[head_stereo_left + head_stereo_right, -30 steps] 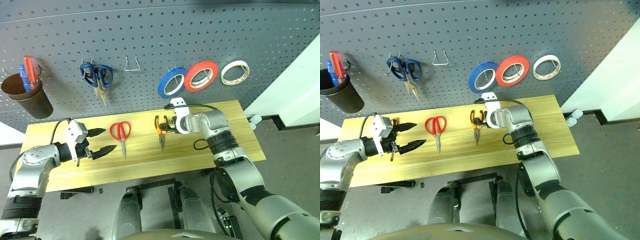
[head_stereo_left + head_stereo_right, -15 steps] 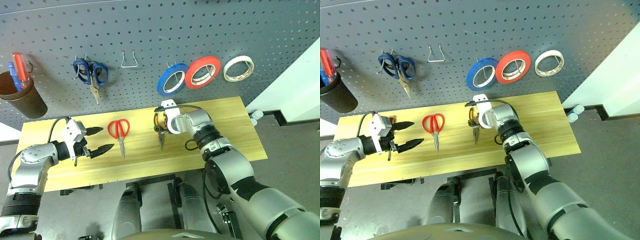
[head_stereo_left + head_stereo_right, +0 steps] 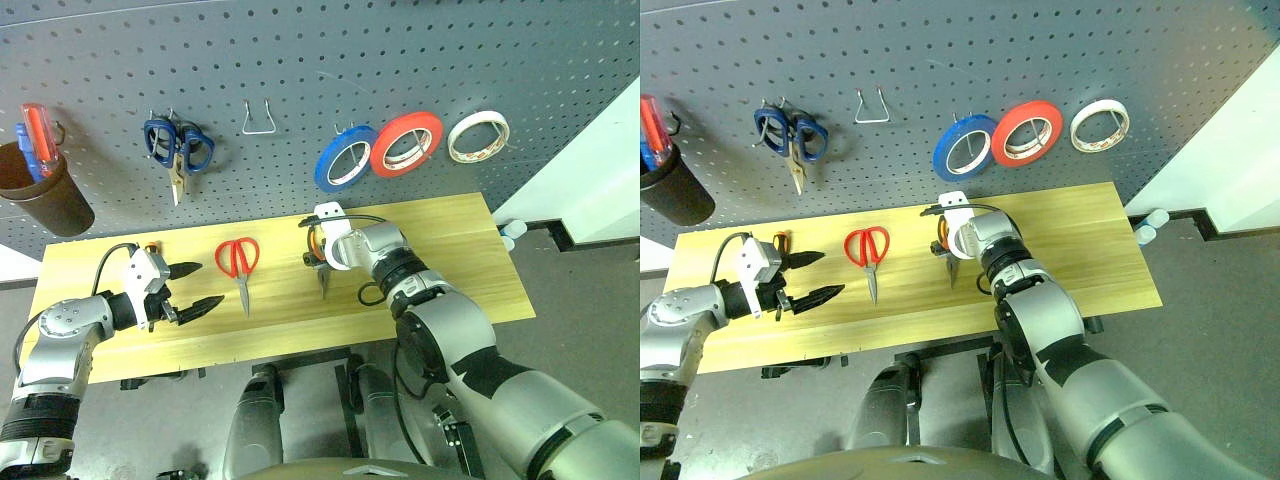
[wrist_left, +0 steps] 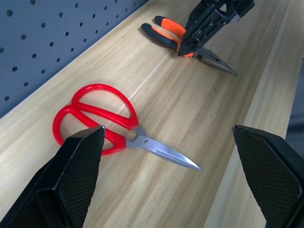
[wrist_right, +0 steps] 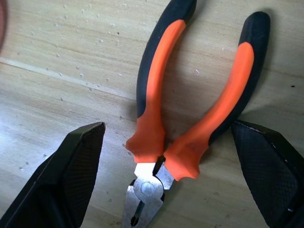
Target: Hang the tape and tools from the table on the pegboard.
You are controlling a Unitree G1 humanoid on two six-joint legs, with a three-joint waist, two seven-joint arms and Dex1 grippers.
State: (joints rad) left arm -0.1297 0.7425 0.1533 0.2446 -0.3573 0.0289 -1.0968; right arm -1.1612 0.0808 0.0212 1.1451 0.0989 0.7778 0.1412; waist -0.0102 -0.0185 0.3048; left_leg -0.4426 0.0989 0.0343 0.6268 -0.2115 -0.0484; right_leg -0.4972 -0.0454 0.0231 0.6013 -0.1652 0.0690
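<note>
The cream-white tape (image 3: pixel 473 137) hangs on the pegboard (image 3: pixel 300 60) at the right. Red-handled scissors (image 3: pixel 239 262) lie flat on the table (image 3: pixel 450 250), blades toward me. My left gripper (image 3: pixel 200 287) hovers open just left of the scissors (image 4: pixel 95 116), nothing between its fingers. The orange-and-black pliers (image 5: pixel 190 109) lie at the table's middle. My right gripper (image 5: pixel 167 126) is open and straddles their handles from above, its fingers apart from them. An orange screwdriver handle (image 3: pixel 780 240) peeks out behind my left gripper.
On the pegboard hang blue-handled scissors (image 3: pixel 178 150), a bare wire hook (image 3: pixel 261 120), a blue roll (image 3: pixel 344 160) and a red roll (image 3: pixel 405 144). A brown cup (image 3: pixel 45 195) at the far left holds red and blue screwdrivers. A white wall (image 3: pixel 590 170) stands to the right.
My right gripper has moved left and down until it straddles the pliers' handles. The left gripper has moved down a little. The view itself has shifted a little.
</note>
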